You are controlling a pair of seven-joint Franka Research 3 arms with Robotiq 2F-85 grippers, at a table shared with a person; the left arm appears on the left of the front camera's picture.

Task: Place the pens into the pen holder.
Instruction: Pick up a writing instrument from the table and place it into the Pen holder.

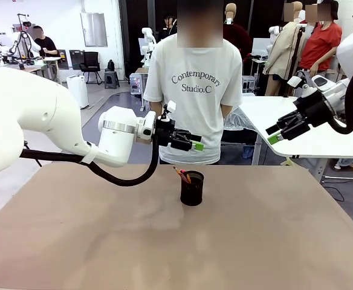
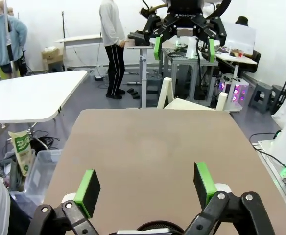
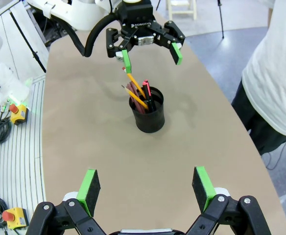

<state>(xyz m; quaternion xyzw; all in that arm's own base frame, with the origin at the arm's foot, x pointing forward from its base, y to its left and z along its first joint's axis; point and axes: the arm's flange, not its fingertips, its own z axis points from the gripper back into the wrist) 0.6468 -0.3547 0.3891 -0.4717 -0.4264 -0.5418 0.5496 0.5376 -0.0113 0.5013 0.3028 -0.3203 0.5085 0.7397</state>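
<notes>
Pens [image 3: 139,93] stand leaning in pen holder [image 3: 148,115] mid-table [image 1: 74,241] — cup shorter than pens, so tops poke out, tilted against rim. Left gripper [image 1: 191,142] hovers just above cup, jaws wide, holding nothing — judged drop done. Right gripper [image 1: 284,130] raised well apart, wide, empty.

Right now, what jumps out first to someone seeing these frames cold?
The black mesh pen holder stands near the middle of the tan table with the pens leaning out of it. The left gripper hangs just above it, fingers spread and empty. The right gripper is raised off to the right side, also open, and a person in a white T-shirt stands at the far edge.
</notes>
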